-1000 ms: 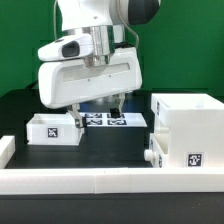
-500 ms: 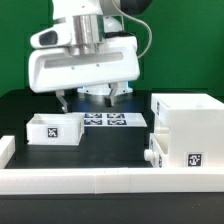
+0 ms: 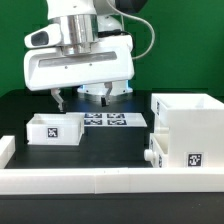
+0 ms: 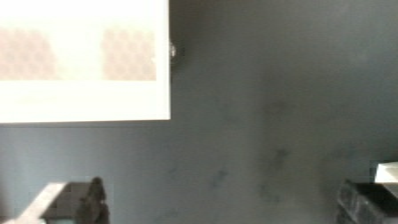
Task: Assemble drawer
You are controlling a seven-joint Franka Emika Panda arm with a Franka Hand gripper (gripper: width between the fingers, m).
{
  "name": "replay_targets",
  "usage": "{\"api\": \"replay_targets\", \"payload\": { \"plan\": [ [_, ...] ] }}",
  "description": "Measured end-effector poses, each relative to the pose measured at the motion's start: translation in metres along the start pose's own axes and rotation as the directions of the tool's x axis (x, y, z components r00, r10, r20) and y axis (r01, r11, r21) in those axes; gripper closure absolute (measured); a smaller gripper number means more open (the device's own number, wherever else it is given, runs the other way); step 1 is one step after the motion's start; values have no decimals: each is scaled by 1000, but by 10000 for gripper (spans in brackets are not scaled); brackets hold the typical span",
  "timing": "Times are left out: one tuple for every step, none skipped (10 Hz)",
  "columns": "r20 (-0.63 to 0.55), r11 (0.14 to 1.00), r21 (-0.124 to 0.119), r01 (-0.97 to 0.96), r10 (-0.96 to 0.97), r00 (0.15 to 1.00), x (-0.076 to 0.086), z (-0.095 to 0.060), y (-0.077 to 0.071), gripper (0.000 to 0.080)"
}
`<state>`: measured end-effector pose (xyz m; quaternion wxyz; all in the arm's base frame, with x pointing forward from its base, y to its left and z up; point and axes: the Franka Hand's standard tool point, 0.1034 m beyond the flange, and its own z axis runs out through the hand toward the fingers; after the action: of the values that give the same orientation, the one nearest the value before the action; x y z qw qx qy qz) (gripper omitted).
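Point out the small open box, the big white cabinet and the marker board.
small open box (image 3: 40, 134), exterior view, on its front wall.
big white cabinet (image 3: 195, 135), exterior view, on its front face.
marker board (image 3: 112, 120), exterior view, on its tagged top.

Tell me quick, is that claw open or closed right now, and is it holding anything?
Gripper: open, fingers spread wide, holding nothing.

The arm (image 3: 88, 25) is cut off above the wrist in the exterior view. The drawer case (image 3: 185, 125), near the tabletop's front edge, runs to the frame's edge. In the wrist view a white part (image 4: 80, 60) is blurred and cropped — its markings unreadable.
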<state>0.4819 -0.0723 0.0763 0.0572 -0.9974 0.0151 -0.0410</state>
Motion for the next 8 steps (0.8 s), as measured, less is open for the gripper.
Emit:
{"api": "replay_targets", "payload": {
  "plan": [
    [0, 1000, 0, 0, 0, 1000, 0, 0, 0, 151],
    [3, 1000, 0, 0, 0, 1000, -2, 1, 0, 151],
    [18, 1000, -1, -16, 16, 1000, -15, 5, -1, 151],
    [26, 1000, -9, -18, 19, 999, -32, 10, 1, 151],
    [36, 1000, -16, -23, 24, 999, -50, 17, 3, 151],
    [36, 999, -23, -21, 22, 999, -61, 22, 5, 151],
    [26, 999, -32, -16, 17, 1000, -69, 30, 8, 151],
    [14, 999, -38, -13, 14, 1000, -73, 39, 9, 151]
  ]
}}
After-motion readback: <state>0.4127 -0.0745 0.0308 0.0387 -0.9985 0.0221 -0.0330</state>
